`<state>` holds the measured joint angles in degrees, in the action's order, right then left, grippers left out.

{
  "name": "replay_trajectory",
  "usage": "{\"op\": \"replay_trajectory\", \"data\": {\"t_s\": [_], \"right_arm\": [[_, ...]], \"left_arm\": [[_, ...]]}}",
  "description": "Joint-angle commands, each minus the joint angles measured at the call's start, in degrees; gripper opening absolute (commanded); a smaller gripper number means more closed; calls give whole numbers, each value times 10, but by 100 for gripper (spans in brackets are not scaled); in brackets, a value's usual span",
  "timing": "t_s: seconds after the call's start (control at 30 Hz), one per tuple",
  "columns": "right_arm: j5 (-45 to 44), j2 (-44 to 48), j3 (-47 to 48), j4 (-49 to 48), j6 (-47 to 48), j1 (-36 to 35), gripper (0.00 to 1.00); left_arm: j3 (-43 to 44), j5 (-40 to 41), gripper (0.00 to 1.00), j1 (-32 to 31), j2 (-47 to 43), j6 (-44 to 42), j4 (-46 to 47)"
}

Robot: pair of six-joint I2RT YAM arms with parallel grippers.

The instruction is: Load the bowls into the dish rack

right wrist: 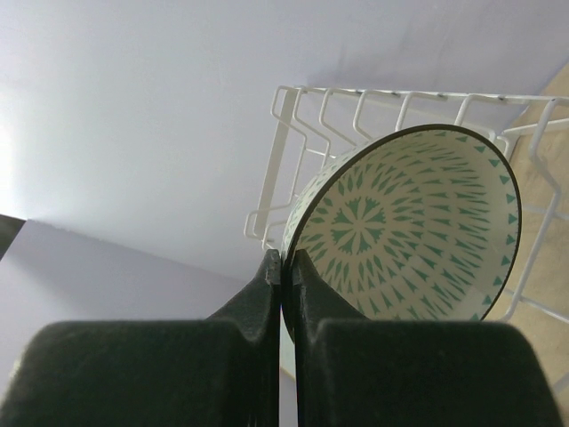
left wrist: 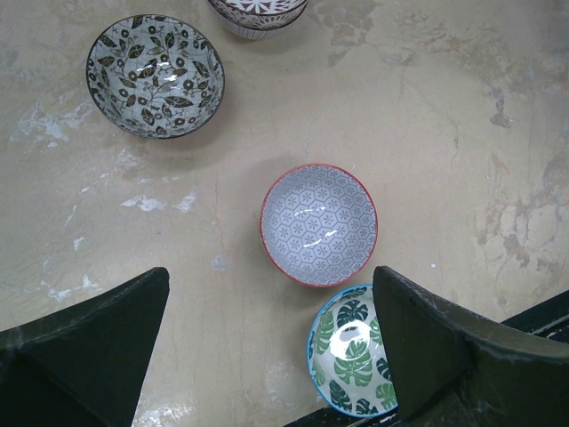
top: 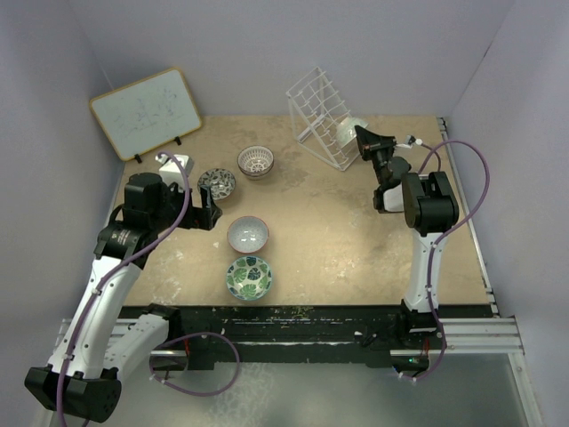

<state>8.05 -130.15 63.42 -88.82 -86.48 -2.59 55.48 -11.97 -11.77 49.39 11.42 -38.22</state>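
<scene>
Right gripper [right wrist: 286, 263] is pinching the rim of the green-white bowl [right wrist: 409, 222], fingers clamped tight on the edge w/ barely a sliver between them. Bowl's tipping up on its side, patterned inside facing the wrist cam, and it's sitting right up against the wires of the dish rack [right wrist: 356, 102]. Can't tell from here if it's seated in a slot.

On the top cam I'm seeing the rack standing at the far side of the table [top: 356, 249], right of centre, w/ the right arm reaching in at its near-right end.

Four other bowls are sitting upright on the table, left of centre:
- brown-white lattice bowl [top: 255, 161] is farthest back
- dark speckled bowl [top: 217, 183] is just beside it on the left
- pale pink-grey bowl [top: 248, 234] is nearer me
- green leafy bowl [top: 249, 277] is nearest, close to the front edge

Left gripper [top: 211, 213] is hovering above the table w/ jaws spread wide, gripping nothing. Its wrist cam is looking down on the pink-grey and leafy bowls between the fingers.

Whiteboard [top: 144, 111] is leaning at the far-left corner.
</scene>
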Motion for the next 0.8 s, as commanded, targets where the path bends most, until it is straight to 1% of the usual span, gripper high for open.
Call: {"op": "replay_trajectory", "data": {"t_s": [0.0, 0.2, 0.23, 0.33, 0.43, 0.53, 0.77], "right_arm": [[-10, 12, -10, -219, -14, 0, 0], [-21, -1, -19, -220, -28, -2, 0], [-24, 3, -25, -220, -29, -2, 0], [-2, 35, -34, -220, 14, -2, 0], [15, 58, -31, -220, 27, -1, 0], [25, 73, -29, -219, 32, -1, 0], [15, 82, -44, -220, 21, -1, 0]], "left_arm": [[-1, 0, 99, -3, 3, 3, 29], [0, -2, 99, -3, 7, 5, 31], [-1, -2, 99, -3, 7, 5, 31], [-3, -2, 99, -3, 8, 5, 30], [-6, -3, 99, -3, 8, 5, 33], [-5, -6, 99, -3, 7, 8, 36], [-6, -8, 99, -3, 0, 6, 31]]}}
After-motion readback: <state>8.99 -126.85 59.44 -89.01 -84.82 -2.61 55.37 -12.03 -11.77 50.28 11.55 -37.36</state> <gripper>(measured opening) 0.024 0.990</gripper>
